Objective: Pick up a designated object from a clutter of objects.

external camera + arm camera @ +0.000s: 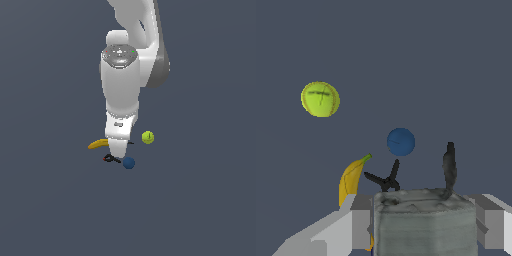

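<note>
Wrist view puts the large block (426,225) right up against the lens. It sits between the two fingers (358,222) of the gripper (423,220), and each pad lies flush against one of its sides, so we read the hand as pinching it. The mottled whitish-grey face we see is wider than it is tall, with the long side running from finger to finger. Its depth is hidden, so the true long axis stays uncertain. Its smudged surface shows nothing we can read as writing.

Beyond it lie the black clamp (385,179), the blue ball (401,141) and the banana (352,181). The yellow-green ball (320,99) lies well apart and carries only dark seam lines. A dark upright sliver (450,165) stands near the block (we cannot tell what it belongs to).

From the exterior view, the gripper (118,150) hangs over the clutter and hides the block. The banana (98,144) pokes out to that view's left, and the yellow-green ball (147,137) sits to its right. The clamp (111,159) lies just beside the blue ball (129,163). The counter (50,210) runs past both frames, so its edges and corners give us no bearings; open surface surrounds the cluster on every side.
</note>
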Available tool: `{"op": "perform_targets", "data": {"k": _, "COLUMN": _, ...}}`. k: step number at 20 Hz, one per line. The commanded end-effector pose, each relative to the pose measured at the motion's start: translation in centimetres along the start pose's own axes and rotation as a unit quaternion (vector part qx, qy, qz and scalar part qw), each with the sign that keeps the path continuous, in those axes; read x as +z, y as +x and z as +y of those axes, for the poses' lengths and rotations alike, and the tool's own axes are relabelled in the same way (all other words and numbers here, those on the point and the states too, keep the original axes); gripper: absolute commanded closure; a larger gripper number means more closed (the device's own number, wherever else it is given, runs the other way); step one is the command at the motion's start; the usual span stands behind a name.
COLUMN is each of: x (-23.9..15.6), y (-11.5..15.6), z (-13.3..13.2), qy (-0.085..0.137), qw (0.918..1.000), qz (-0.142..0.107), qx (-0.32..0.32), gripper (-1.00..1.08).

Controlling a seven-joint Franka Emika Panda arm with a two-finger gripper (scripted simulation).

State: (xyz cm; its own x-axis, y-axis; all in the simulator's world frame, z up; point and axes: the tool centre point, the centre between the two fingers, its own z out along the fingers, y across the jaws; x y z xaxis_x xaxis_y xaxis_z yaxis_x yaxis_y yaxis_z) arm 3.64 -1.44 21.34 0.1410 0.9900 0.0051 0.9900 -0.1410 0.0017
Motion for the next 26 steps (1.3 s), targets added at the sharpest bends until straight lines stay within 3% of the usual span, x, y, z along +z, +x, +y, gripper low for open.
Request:
{"op": "perform_targets", "data": {"k": 1, "x": -2.5, "y": -0.7, "z": 1.0, "qy": 0.0, "qw": 1.0, "qz": 0.0, "qx": 0.0, "gripper": 1.08}}
{"op": "perform_targets", "data": {"k": 13, "x": -11.8, "y": -3.7, "z": 5.6, "qy": 0.001, "qw": 1.0, "qz": -0.001, "qx": 0.0, "gripper": 1.08}}
{"op": "perform_targets", "data": {"k": 26, "x": -15.8, "y": -5.0, "z": 7.8, "qy": 0.001, "qw": 1.0, "qz": -0.003, "qx": 0.001, "gripper": 1.08}}
